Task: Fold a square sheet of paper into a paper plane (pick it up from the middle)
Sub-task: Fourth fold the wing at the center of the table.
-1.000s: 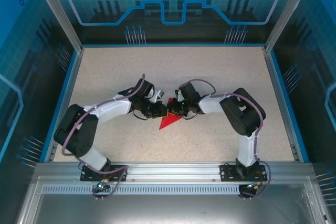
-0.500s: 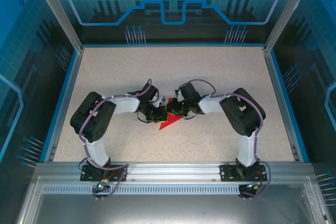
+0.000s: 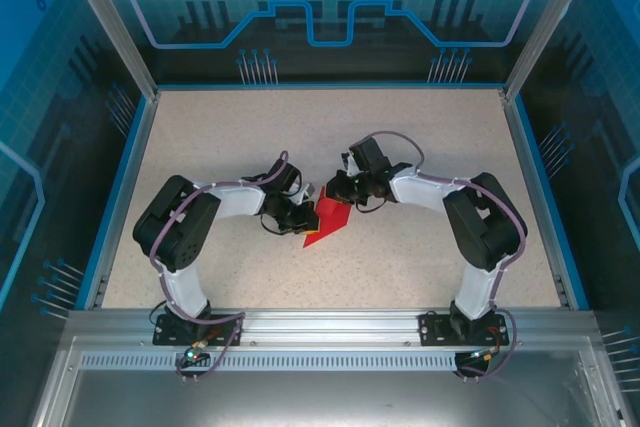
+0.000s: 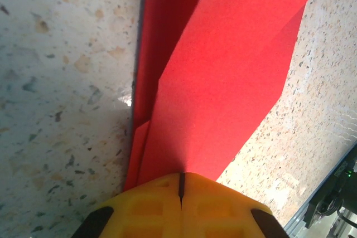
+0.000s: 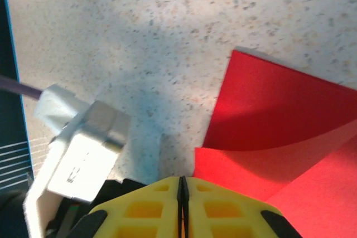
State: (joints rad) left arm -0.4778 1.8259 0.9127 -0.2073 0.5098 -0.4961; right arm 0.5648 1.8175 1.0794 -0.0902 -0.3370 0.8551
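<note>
I find the red sheet of paper [image 3: 328, 219] lying at the middle of the table [image 3: 200, 147], folded into a pointed wedge. Its tip points toward the near left and its broader end faces the far right. In the left wrist view I count several overlapping layers of the paper [image 4: 223, 82], with one long crease running away from the camera.

The left end effector [image 3: 308, 215] sits at the paper's left edge. From its wrist camera I see the yellow fingers [image 4: 145, 210] pressed together with a hairline seam between them, pinching the near end of the folded layers.

The right end effector [image 3: 338, 194] is at the paper's far end. Its yellow fingers [image 5: 223, 210] are also pressed together. A flap of the paper [image 5: 279, 115] curves up off the table and runs in beneath the right-hand finger. I cannot tell whether the paper is caught in the seam or only lies under the tip.

A white and grey housing [image 5: 78, 149] with a purple cable sits just left of those fingers. It carries a dark marking too blurred for me to read.

The table surface is speckled beige with a blue border. The far panel [image 3: 330, 7] shows a gear emblem and circuit-style lines, and I read no text on it. An aluminium rail [image 3: 330, 325] carries both arm bases at the near edge.
</note>
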